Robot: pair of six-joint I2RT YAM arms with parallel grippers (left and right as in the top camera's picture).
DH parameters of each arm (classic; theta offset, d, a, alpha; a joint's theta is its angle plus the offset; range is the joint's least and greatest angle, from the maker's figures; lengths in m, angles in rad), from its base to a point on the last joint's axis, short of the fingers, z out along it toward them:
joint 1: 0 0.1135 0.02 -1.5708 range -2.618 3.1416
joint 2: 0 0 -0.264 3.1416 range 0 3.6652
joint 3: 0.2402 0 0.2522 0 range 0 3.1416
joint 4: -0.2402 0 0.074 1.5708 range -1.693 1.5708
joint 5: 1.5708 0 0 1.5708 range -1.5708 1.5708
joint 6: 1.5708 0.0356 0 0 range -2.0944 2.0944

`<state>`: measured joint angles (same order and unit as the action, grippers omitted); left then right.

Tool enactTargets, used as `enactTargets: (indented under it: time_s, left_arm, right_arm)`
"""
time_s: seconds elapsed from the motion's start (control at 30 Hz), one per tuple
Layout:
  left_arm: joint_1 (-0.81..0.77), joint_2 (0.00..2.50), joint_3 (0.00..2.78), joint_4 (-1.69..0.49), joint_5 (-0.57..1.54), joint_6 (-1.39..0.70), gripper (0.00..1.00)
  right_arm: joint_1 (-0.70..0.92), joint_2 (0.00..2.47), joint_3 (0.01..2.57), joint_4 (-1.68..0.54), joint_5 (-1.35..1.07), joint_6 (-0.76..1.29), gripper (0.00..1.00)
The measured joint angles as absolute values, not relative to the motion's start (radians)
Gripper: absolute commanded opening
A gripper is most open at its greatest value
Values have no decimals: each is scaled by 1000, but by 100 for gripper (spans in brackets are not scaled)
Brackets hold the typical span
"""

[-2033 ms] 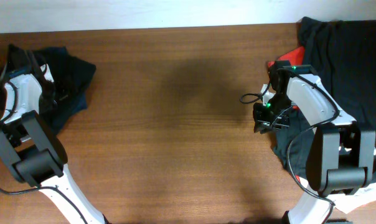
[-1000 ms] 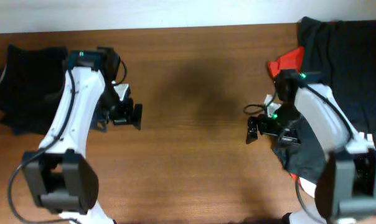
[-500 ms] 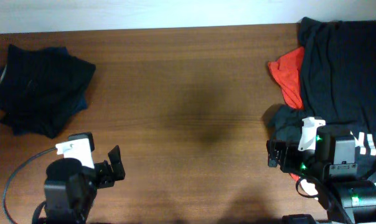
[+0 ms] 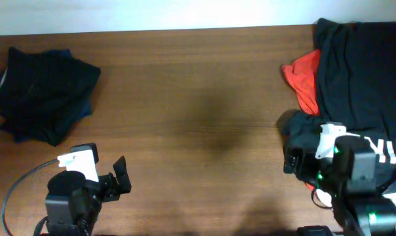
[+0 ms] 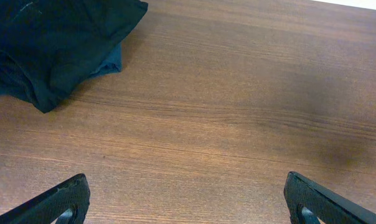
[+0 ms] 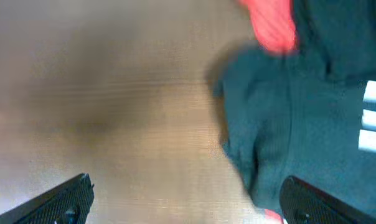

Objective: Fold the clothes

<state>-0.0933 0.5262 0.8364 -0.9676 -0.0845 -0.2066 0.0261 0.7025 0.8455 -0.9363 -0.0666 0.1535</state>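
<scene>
Both arms have drawn back to the near edge since a second ago, when they were stretched out over the table [image 4: 198, 98], and they sit higher than two seconds ago. Nearest, the left gripper [image 4: 121, 177] is seen from above as a dark block with a white plate and black fingers, partly cut by the picture's lower border; in its wrist view the left gripper [image 5: 189, 202] has its two fingers far apart, with only bare wood between them. The right gripper [image 4: 289, 160] is also half hidden under its own arm, and in the blurred right wrist view the right gripper [image 6: 187, 200] shows its fingers wide apart, holding nothing. Just beyond it lies the dark grey piece [image 4: 303, 131], crumpled; its white lettering is partly covered by the arm and cannot be read. It appears again as a soft dark shape [image 6: 281, 124]. Farther, the red piece [image 4: 303, 82] comes out from under the black garment [image 4: 362, 65], which is cut off by the right border. At the far left the dark pile [image 4: 44, 92] lies folded, with a bluish layer under it [image 5: 51, 43].
</scene>
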Motion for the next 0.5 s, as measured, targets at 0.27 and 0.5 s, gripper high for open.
enactTargets:
  time_s: [0.27, 0.5]
  left_arm:
    - [-93, 528, 834, -968, -87, -207, 99]
    - [-93, 527, 834, -969, -87, -207, 99]
  right_arm:
    - [26, 66, 314, -456, -60, 133, 99]
    - [26, 12, 87, -6, -60, 48, 99]
